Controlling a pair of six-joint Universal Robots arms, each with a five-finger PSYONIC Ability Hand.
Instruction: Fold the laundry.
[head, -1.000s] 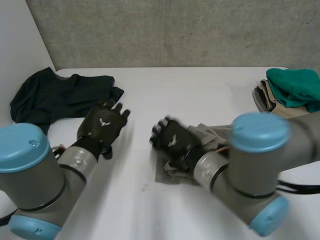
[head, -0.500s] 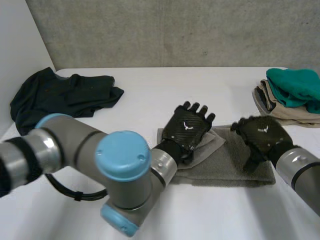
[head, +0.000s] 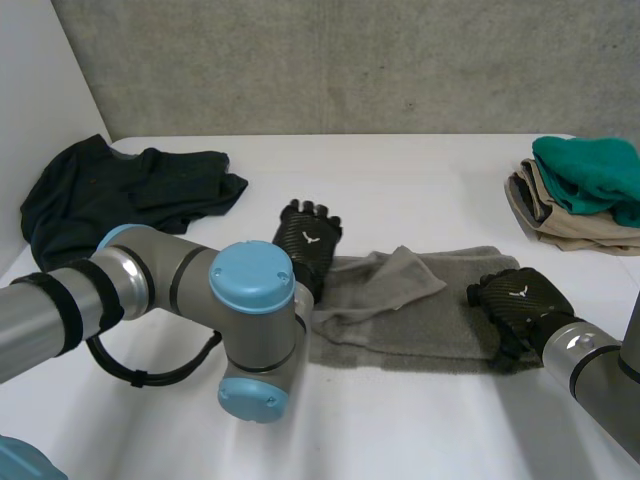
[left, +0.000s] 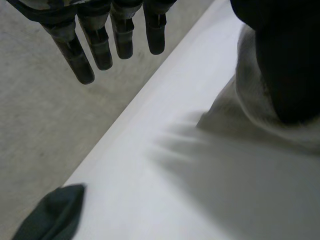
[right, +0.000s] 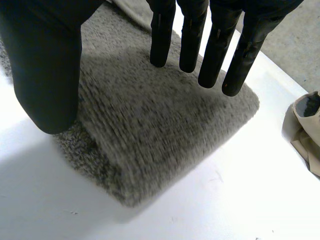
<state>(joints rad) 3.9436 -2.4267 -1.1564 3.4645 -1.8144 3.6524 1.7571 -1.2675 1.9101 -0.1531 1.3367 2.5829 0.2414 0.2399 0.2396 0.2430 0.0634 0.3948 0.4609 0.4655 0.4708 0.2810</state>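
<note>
Grey terry makes up the towel (head: 440, 315), which lies stretched out long and nearly flat on the white table (head: 400, 180), one pale flap doubled over its left half. At the towel's right end, nearest the robot, the right hand (head: 515, 305) rests on the pile. Its wrist view shows the fingers straight and the thumb held apart, so it is released and grasps nothing, at most pressing the cloth down. At the towel's left end sits the left hand (head: 305, 240), its fingers straight and relaxed past the cloth's edge, the thumb over the pale hem rather than clamped on it: released as well.

A second ago the towel was a crumpled bunch under the right hand, with the left hand well off to the towel's left. Half a second ago the left hand lay on the doubled flap. It has since slid to the left end, and the cloth is about as long as before, its flap still rumpled. This reads as the spreading step about done; judged from how things lie, a proper fold comes next, and the stray flap may need flattening first.

Beyond the towel's left end lies a dark garment (head: 120, 190) in a loose heap, unfolded. Beyond its right end, a green cloth (head: 590, 170) tops a folded beige one (head: 555, 215)
</note>
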